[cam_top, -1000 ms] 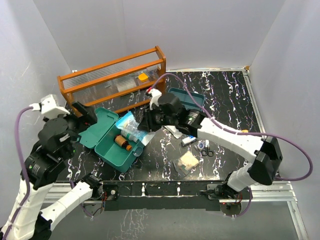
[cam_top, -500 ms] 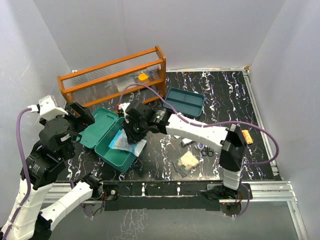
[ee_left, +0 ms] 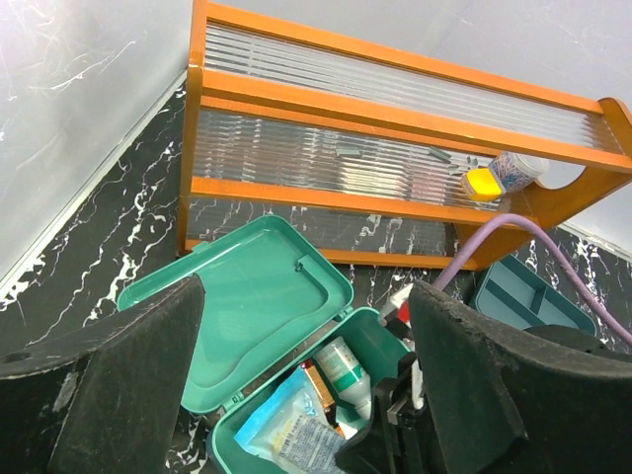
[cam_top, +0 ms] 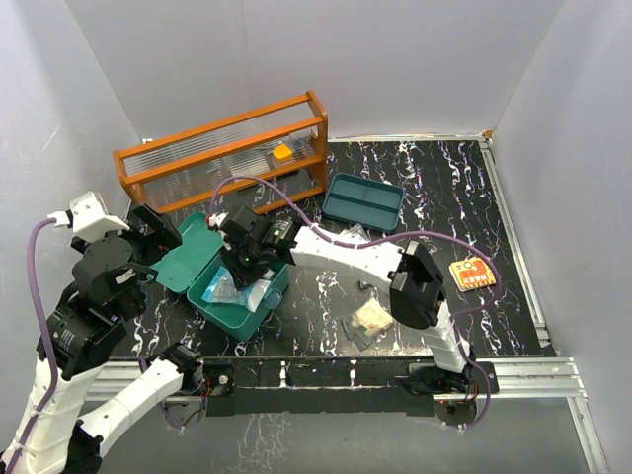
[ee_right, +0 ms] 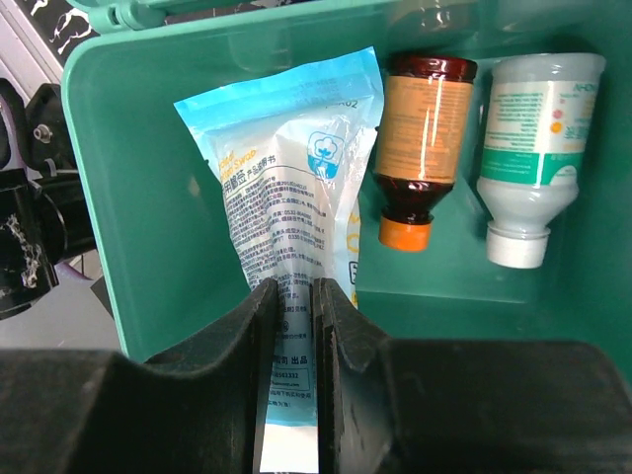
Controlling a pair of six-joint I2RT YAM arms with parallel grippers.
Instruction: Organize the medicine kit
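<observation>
The teal medicine kit (cam_top: 240, 323) lies open at the left of the table, its lid (cam_top: 194, 255) flat beside it. My right gripper (cam_top: 243, 280) reaches down into the box and is shut on a blue-and-white swab packet (ee_right: 286, 188), which lies along the box's left side. A brown bottle with an orange cap (ee_right: 423, 128) and a white bottle (ee_right: 538, 138) lie beside the packet. The teal tray insert (cam_top: 363, 200) sits apart at the back. My left gripper (ee_left: 306, 296) is open and empty above the lid (ee_left: 247, 296).
The orange-brown wooden rack (cam_top: 222, 153) stands behind the kit with a small yellow-capped item (ee_left: 481, 182) in it. A tan sachet (cam_top: 370, 316) lies near the front edge. An orange packet (cam_top: 472, 274) lies at the right. White walls enclose the table.
My right gripper has carried the swab packet left and down, from over the box's right rim into the box. The left arm has hardly moved.
</observation>
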